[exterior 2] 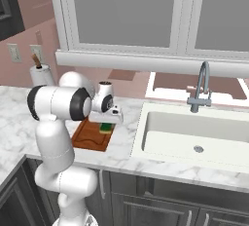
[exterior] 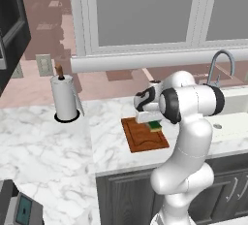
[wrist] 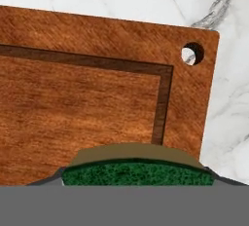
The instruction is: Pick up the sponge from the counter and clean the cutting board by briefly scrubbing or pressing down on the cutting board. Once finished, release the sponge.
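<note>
The arm bends forward and down over the surface (exterior: 48, 146), white marble with grey veins above dark cabinets; the gripper (exterior: 154, 120) points down at the cutting board (exterior: 140, 136), a reddish-brown wooden rectangle lying flat near the front edge of the surface, left of the sink (exterior 2: 194, 135); the sponge (exterior: 155, 126) sits under the gripper at the board's far right corner region, green top over a yellow layer, and appears held between the fingers, which show grey at both sides of the sponge; whether the sponge touches the wood or hangs just above it I cannot tell; in the hand view the sponge (wrist: 137, 172) lies at the bottom, its green face toward the camera, with the board (wrist: 73, 108) beyond it, the dark groove turning a corner and a round hole near the board's corner; a paper towel holder (exterior: 64, 98) stands well apart to the left; a curved faucet (exterior 2: 200, 91) rises behind the sink.
</note>
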Tool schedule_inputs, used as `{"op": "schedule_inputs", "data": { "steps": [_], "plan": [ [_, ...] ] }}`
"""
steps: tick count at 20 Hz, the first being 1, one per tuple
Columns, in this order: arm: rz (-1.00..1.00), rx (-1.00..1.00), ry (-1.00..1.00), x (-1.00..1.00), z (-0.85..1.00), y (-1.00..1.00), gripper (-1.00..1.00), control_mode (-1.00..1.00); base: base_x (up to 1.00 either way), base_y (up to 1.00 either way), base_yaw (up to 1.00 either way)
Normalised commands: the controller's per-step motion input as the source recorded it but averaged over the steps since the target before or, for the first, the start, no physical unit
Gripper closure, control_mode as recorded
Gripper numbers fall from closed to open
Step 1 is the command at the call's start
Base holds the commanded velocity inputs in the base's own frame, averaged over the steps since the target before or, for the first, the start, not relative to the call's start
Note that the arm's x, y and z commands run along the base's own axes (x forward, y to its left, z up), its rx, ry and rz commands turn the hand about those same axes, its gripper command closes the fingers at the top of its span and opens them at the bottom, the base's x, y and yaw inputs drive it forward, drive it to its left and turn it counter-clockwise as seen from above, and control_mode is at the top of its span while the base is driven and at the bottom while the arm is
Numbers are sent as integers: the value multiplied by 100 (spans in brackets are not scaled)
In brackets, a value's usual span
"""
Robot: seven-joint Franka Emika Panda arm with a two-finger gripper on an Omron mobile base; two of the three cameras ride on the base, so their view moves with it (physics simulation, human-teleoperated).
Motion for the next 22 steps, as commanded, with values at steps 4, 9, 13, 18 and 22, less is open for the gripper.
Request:
{"op": "schedule_inputs", "data": {
  "steps": [4,9,13,18,22],
  "plan": [
    [0,1,-4,1,0,52,100,-100,0,0,0],
    [0,3,0,0,0,24,100,-100,0,0,0],
    [0,0,0,0,-63,14,100,-100,0,0,0],
    [1,0,0,-4,-97,31,100,-100,0,0,0],
    [0,0,0,-11,-21,76,100,-100,0,0,0]
  ]
}}
